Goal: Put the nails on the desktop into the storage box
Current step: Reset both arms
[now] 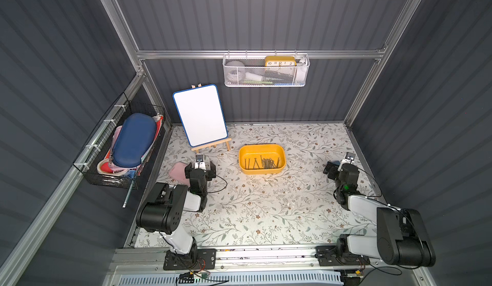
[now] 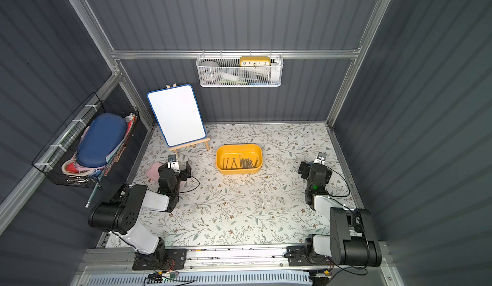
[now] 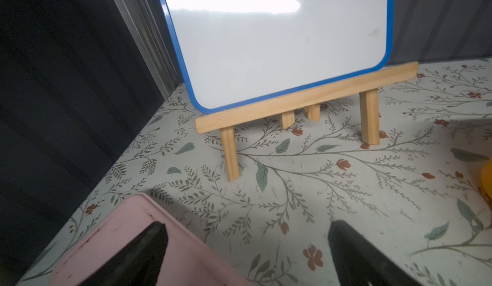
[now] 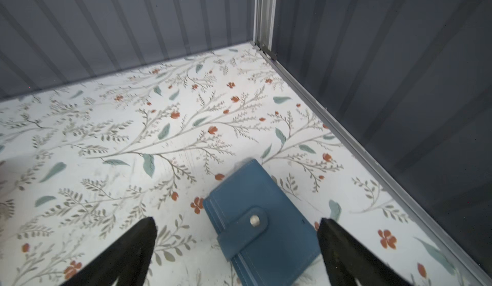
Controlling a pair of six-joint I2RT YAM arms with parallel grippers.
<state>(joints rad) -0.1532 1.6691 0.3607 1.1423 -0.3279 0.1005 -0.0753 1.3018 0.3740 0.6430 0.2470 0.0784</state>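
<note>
While left claw [image 3: 247,224], right claw [image 4: 237,219] gape empty, only top views show boxed nails [image 1: 262,162].

Left pincer [image 3: 247,224] spread wide; right pincer [image 4: 237,220] spread wide; neither gripping anything.

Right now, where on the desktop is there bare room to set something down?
Widest bare patch: the desktop from the storage box to the near edge. Also bare behind the box. Crowded: left side, whiteboard easel and pink case; a blue wallet lies below the right pincer.
</note>
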